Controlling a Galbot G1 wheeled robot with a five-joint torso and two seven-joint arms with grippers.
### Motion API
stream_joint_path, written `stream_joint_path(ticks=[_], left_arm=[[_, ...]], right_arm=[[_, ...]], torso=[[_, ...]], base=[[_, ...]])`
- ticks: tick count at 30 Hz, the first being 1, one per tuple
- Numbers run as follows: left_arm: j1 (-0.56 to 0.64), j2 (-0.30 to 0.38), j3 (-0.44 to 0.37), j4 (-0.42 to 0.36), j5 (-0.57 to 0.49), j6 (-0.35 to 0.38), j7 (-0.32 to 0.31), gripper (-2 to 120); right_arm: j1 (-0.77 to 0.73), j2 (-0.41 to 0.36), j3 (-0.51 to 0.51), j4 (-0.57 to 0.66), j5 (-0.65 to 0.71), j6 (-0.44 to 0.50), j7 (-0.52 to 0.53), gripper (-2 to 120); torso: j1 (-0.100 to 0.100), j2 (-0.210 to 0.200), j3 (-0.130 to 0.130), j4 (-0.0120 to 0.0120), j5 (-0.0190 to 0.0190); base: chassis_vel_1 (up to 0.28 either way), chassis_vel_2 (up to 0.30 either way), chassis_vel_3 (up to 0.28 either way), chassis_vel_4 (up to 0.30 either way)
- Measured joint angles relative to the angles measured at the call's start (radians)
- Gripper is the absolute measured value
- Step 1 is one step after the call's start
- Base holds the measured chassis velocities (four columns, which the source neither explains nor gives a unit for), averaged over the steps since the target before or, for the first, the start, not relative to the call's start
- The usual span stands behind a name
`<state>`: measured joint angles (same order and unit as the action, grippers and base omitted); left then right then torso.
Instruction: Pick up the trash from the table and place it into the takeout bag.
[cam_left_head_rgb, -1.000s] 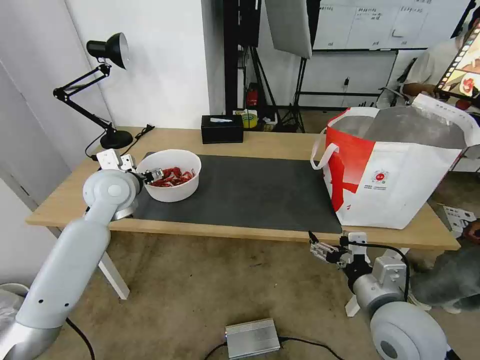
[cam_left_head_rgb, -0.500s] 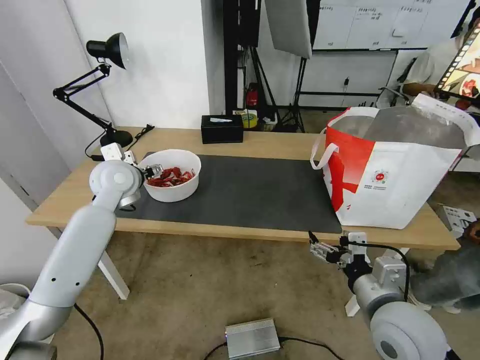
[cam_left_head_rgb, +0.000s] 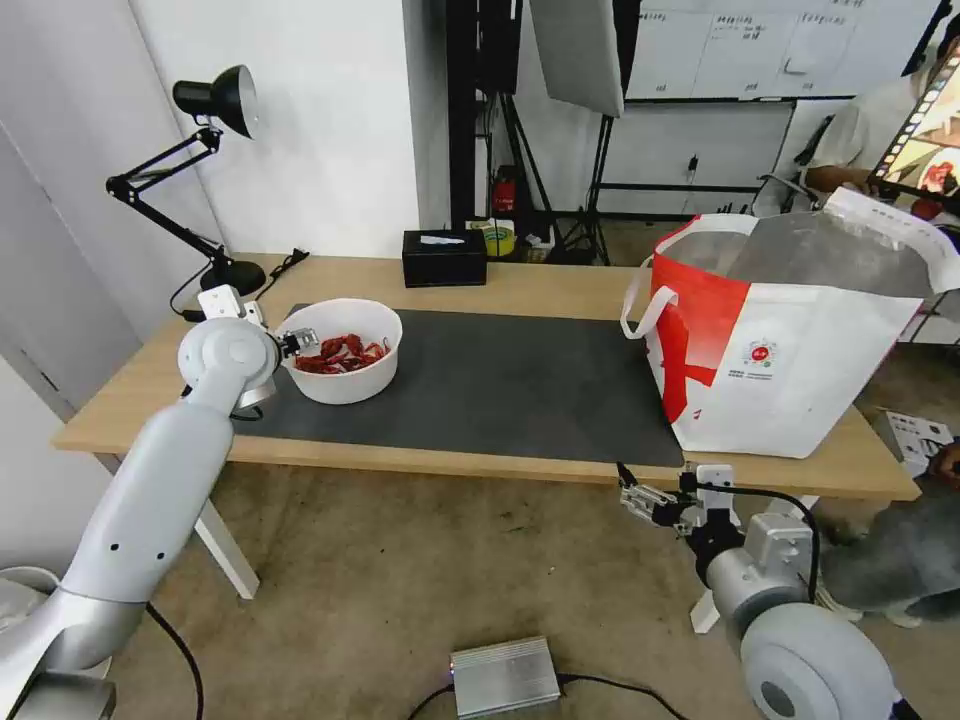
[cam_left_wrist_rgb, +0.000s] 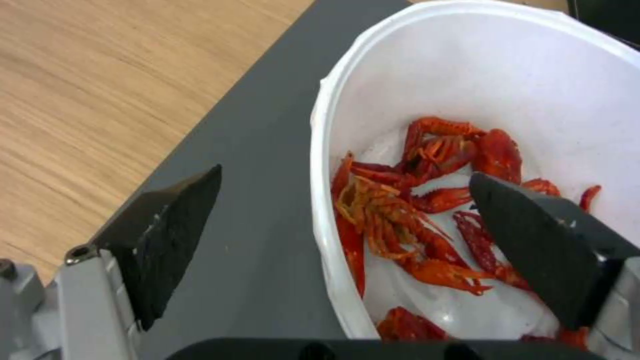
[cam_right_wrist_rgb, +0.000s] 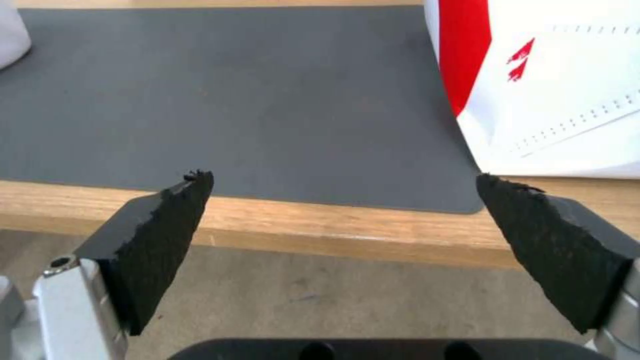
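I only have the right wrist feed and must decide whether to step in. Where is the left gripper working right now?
Observer: The left gripper is open and straddles the rim of the white round plastic bowl. One finger is outside over the dark grey mat, the other inside above the red crayfish shells.
Operator: Is the bag ready?
Observer: The white-and-red insulated takeout bag stands upright at the right end of the light-wood table, with its foil-lined mouth open.
Operator: Anything else up there?
Observer: A black tissue box and a black desk lamp sit along the far edge.
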<state>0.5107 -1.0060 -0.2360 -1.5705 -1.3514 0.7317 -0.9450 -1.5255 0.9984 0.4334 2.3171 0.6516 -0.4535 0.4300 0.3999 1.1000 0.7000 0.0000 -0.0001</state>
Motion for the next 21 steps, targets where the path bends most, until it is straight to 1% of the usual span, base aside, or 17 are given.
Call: stream_joint_path(ticks=[12,13,15,16,19,20,21], left_arm=[[0.014,0.009,-0.006,0.013,-0.003,0.004,0.018,100],[0.014,0.009,-0.006,0.015,-0.003,0.004,0.020,96],[0.015,0.009,-0.006,0.016,-0.003,0.004,0.022,95],[0.015,0.009,-0.006,0.019,-0.004,0.004,0.025,87],[0.017,0.009,-0.006,0.021,-0.004,0.004,0.028,74],[0.017,0.009,-0.006,0.021,-0.004,0.004,0.028,74],[0.020,0.008,-0.006,0.021,-0.005,0.004,0.028,67]], right_arm=[[0.000,0.000,0.000,0.000,0.000,0.000,0.000,100],[0.000,0.000,0.000,0.000,0.000,0.000,0.000,100],[0.000,0.000,0.000,0.000,0.000,0.000,0.000,100],[0.000,0.000,0.000,0.000,0.000,0.000,0.000,100],[0.000,0.000,0.000,0.000,0.000,0.000,0.000,100],[0.000,0.000,0.000,0.000,0.000,0.000,0.000,100],[0.000,0.000,0.000,0.000,0.000,0.000,0.000,100]], torso=[[0.000,0.000,0.000,0.0000,0.0001],[0.000,0.000,0.000,0.0000,0.0000],[0.000,0.000,0.000,0.0000,0.0000],[0.000,0.000,0.000,0.0000,0.0000],[0.000,0.000,0.000,0.0000,0.0001],[0.000,0.000,0.000,0.0000,0.0001],[0.000,0.000,0.000,0.0000,0.0000]], base=[[0.000,0.000,0.000,0.000],[0.000,0.000,0.000,0.000],[0.000,0.000,0.000,0.000],[0.000,0.000,0.000,0.000],[0.000,0.000,0.000,0.000],[0.000,0.000,0.000,0.000],[0.000,0.000,0.000,0.000]])
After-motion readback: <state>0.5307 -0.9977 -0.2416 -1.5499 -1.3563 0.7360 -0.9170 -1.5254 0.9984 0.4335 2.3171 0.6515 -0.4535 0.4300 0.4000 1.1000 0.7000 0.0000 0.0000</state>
